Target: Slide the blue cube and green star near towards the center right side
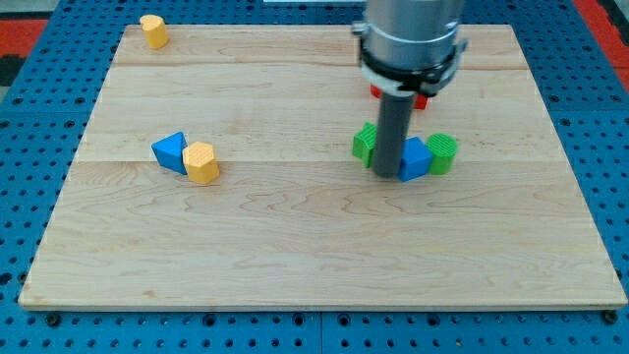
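Note:
The blue cube [417,159] sits right of the board's middle. My rod comes down from the arm at the view's top, and my tip [387,176] rests against the cube's left side. The green star [365,144] is just left of the rod, partly hidden behind it. A second green block [442,153], rounded, touches the cube's right side.
A red block [420,99] lies mostly hidden behind the arm above the cube. A blue triangular block [170,151] and a yellow block [201,162] touch at the view's left. Another yellow block [153,30] is at the top left corner of the wooden board [295,246].

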You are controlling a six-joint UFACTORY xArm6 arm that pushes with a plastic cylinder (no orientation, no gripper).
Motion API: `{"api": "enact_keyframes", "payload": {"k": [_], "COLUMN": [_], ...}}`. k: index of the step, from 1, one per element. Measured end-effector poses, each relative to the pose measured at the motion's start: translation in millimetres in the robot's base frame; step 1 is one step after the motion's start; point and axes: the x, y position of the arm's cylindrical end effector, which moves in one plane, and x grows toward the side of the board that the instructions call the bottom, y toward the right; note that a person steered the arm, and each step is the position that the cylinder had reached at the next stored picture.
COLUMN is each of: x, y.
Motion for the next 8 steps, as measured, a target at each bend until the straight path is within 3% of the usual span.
{"api": "enact_keyframes", "payload": {"k": [2, 3, 4, 7, 8], "x": [-7, 1, 9, -46, -69], "y": [54, 40, -12, -78, -60]}}
